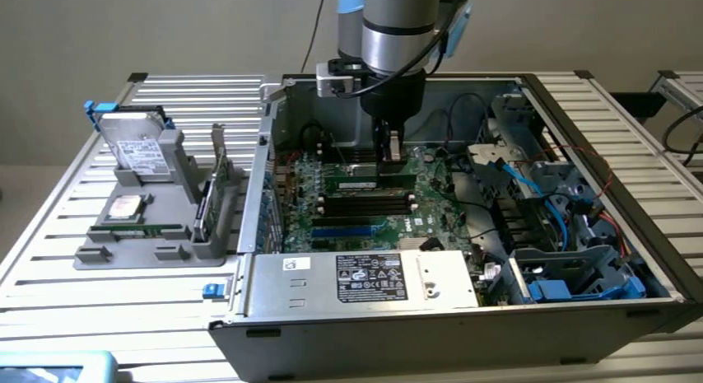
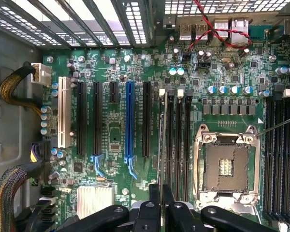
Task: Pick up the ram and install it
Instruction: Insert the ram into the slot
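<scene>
The ram (image 1: 357, 184) is a narrow green stick with a white sticker. It is held on edge above the motherboard (image 1: 363, 226) inside the open computer case (image 1: 439, 317). My gripper (image 1: 390, 156) reaches down from above and meets the ram's upper edge. In the wrist view the ram (image 2: 161, 140) shows as a thin edge-on line. It runs along the black memory slot nearest the expansion slots (image 2: 130, 116). My gripper (image 2: 160, 193) is shut on it, the black fingers (image 2: 153, 193) pressed close on both sides. The ram is not down in the slot.
Beside the ram lie more black memory slots (image 2: 181, 140) and the bare CPU socket (image 2: 227, 164). A metal power supply (image 1: 363, 276) fills the case's front. Blue cables (image 1: 516, 173) and drive bays crowd the exterior view's right. A grey fixture (image 1: 154, 247) outside holds a hard drive (image 1: 137, 148) and an upright card (image 1: 216, 173).
</scene>
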{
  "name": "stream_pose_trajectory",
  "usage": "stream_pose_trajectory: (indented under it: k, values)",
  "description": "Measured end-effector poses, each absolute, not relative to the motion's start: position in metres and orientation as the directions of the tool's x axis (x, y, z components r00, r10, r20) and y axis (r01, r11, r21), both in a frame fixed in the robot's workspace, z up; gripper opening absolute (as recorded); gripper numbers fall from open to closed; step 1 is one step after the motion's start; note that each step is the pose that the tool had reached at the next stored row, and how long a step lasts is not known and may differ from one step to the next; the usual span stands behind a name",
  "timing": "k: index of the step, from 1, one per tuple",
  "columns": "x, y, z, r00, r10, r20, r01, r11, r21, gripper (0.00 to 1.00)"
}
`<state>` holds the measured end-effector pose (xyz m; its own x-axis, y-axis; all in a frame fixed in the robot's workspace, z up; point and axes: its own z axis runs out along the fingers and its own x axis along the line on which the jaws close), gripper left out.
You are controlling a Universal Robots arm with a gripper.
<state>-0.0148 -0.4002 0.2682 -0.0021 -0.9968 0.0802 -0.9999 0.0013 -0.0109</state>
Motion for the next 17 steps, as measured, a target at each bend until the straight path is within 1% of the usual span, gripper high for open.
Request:
stream_pose_trajectory:
  k: [17]
  values:
    - [-0.0147,-0.4000,0.2657,0.003,-0.997,0.072,-1.000,-0.003,-0.004,0.14]
